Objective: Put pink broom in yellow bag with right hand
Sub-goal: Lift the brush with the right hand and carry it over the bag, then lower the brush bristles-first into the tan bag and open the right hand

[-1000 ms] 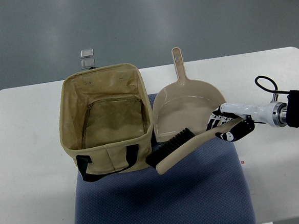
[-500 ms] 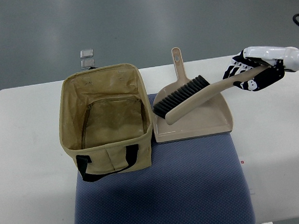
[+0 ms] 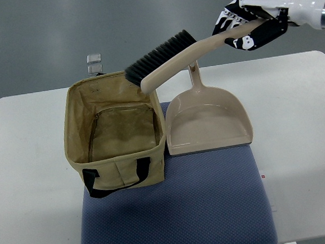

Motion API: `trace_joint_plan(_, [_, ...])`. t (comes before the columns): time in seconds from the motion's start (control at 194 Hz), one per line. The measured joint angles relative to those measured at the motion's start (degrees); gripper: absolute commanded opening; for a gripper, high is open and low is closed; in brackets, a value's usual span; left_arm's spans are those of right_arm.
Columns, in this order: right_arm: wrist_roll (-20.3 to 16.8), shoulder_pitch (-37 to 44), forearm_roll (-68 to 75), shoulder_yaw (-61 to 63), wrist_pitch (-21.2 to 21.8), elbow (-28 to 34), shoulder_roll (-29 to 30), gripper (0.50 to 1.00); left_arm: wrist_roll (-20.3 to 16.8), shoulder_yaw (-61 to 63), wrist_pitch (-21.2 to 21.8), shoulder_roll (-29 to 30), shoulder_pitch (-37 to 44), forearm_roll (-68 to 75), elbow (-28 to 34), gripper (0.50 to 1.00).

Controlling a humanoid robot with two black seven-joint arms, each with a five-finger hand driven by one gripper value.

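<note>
My right hand [image 3: 248,22] comes in from the upper right and is shut on the handle of the pink broom [image 3: 172,57]. The broom hangs in the air, tilted, with its black bristles [image 3: 157,51] pointing up and left over the far right corner of the yellow bag [image 3: 116,133]. The bag stands open on the table, its inside empty, black handles at its near side. The left arm does not show.
A pink dustpan [image 3: 208,121] lies right of the bag, its handle pointing away from me. Both rest partly on a blue mat [image 3: 180,210] on the white table [image 3: 27,181]. Two small clear objects [image 3: 95,62] sit on the floor behind the bag.
The right hand has lifted the broom off the mat and dustpan and carried it up and left; its bristle end now hangs above the bag's far right corner.
</note>
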Motion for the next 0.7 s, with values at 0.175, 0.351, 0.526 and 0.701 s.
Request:
trace_joint_plan(0.175, [-0.5,5.3,-6.6,-6.2,0.0,-7.6,9.9,0.500,0.0,0.0,0.0,0.0,0.0,0.0,0.0,1.000])
trace_joint_plan(0.351, [-0.4,9.2,-10.5,-11.7,-0.1,-14.4,19.1,0.500,0.0,-0.2,0.0,0.0,0.0,-0.1,0.1,1.000])
trace_joint_plan(0.526, [-0.1,12.0,-14.9,-15.1,0.1,-19.5,26.3,0.500,0.0,-0.3,0.0,0.0,0.0,-0.1,0.0,1.000])
trace_joint_plan(0.701, [0.3,14.0,-17.9,-19.1,0.1,-22.5,30.7,0.500,0.0,-0.3,0.0,0.0,0.0,-0.1,0.0,1.000])
